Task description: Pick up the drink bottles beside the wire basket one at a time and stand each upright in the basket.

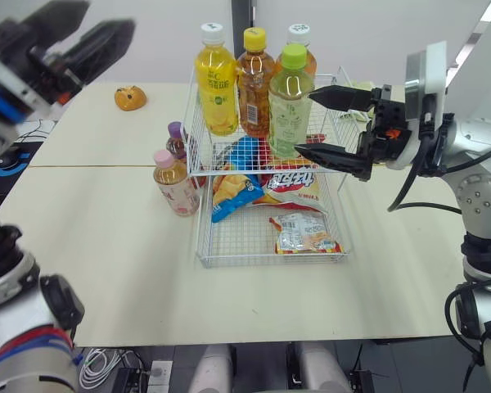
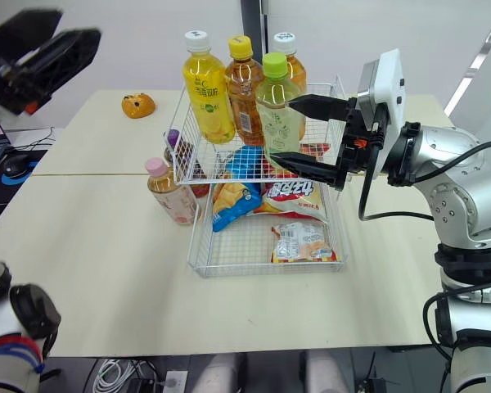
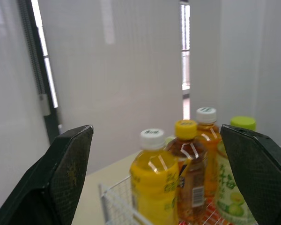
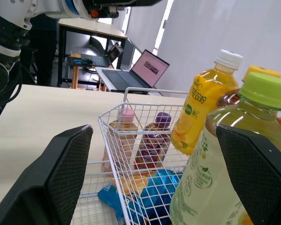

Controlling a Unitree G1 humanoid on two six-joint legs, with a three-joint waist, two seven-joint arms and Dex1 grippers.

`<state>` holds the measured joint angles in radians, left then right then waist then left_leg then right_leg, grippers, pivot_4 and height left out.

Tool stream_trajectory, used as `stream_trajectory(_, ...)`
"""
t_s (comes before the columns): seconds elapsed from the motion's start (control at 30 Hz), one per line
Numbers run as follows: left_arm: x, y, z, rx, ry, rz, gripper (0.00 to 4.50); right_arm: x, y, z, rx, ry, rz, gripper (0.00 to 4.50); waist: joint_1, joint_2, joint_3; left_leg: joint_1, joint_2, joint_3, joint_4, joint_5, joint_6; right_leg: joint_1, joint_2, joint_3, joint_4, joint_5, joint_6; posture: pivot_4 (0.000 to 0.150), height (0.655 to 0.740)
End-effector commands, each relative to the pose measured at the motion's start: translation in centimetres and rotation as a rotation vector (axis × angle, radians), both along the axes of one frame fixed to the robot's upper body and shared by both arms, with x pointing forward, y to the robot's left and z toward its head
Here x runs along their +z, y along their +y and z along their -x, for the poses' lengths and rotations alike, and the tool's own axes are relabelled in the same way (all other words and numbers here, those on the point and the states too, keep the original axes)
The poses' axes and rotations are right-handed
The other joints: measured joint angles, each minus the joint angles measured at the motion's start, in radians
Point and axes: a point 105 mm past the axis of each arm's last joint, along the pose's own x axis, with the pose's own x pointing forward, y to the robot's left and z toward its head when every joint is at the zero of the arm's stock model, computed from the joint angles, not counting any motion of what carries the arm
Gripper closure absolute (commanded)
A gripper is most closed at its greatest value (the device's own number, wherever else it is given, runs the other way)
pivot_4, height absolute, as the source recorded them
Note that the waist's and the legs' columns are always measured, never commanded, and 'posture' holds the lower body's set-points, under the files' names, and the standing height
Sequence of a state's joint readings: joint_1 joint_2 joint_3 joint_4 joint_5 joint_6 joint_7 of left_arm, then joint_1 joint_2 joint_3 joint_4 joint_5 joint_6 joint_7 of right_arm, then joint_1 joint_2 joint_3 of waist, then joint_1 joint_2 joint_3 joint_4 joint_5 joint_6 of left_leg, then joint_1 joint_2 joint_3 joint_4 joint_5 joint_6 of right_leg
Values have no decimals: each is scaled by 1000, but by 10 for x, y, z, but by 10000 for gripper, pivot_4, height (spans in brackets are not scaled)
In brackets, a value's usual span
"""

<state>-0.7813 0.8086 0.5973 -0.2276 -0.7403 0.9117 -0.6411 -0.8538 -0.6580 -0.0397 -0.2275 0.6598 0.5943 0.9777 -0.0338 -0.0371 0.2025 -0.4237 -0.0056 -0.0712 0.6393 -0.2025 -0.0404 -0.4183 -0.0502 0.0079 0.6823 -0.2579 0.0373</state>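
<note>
**Beside the basket, two bottles wait on the table**

At nine o'clock from the wire basket (image 1: pixel 262 263), a pink-capped bottle (image 1: pixel 176 184) and a purple-capped bottle (image 1: pixel 177 141) stand upright on the table (image 1: pixel 106 246), just beside the basket's wall. Four bottles stand on the upper tier: yellow (image 1: pixel 216 82), brown tea (image 1: pixel 254 82), orange (image 1: pixel 301 37) and a lime-capped green bottle (image 1: pixel 290 106). Snack bags (image 1: pixel 299 233) lie on the lower tier. At three o'clock, the right gripper (image 1: pixel 331 124) hangs spread wide and empty, its tips just beside the green bottle. Far off at ten o'clock, the left gripper (image 1: pixel 98 29) is raised high, also gaping wide and holding nothing. A small orange object (image 1: pixel 130 98) sits at eleven o'clock.
</note>
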Motion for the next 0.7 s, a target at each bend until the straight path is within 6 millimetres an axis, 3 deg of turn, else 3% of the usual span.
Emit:
stream_trajectory(0.03, -10, 36, 23, 178, -42, 35, 192, 15, 4, 11, 78, -38, -36, 0, 1, 0, 0, 0, 0, 0, 0, 0, 0, 0, 0, 0, -1, 0, 0, 1500, 7400)
stream_trajectory(0.2, -69, 75, 45, 351, 68, 63, 192, 12, 9, 18, 144, -12, -17, 0, 3, 0, -1, 1, 1, 2, -1, 0, 0, 0, 0, 3, -1, 0, 0, 1500, 7400)
stream_trajectory(0.33, -112, 84, 61, 425, 150, 78, 192, 7, 11, 20, 164, -19, 21, 0, 8, -1, -1, 1, 1, 2, 0, 0, 0, 0, -1, 2, -1, 0, 0, 1500, 7400)
stream_trajectory(0.4, -133, 78, 67, 433, 193, 82, 192, 3, 12, 21, 165, -29, 42, 0, 10, -1, -1, 2, 0, 1, 0, 0, 0, 3, -2, 1, -2, 1, 0, 1500, 7400)
stream_trajectory(0.7, -165, 62, 80, 483, 242, 92, 192, -1, 11, 20, 150, -42, 58, 0, 17, -2, -2, 9, 0, 1, 0, 0, 0, 11, -2, 0, -4, 0, 1, 1500, 7400)
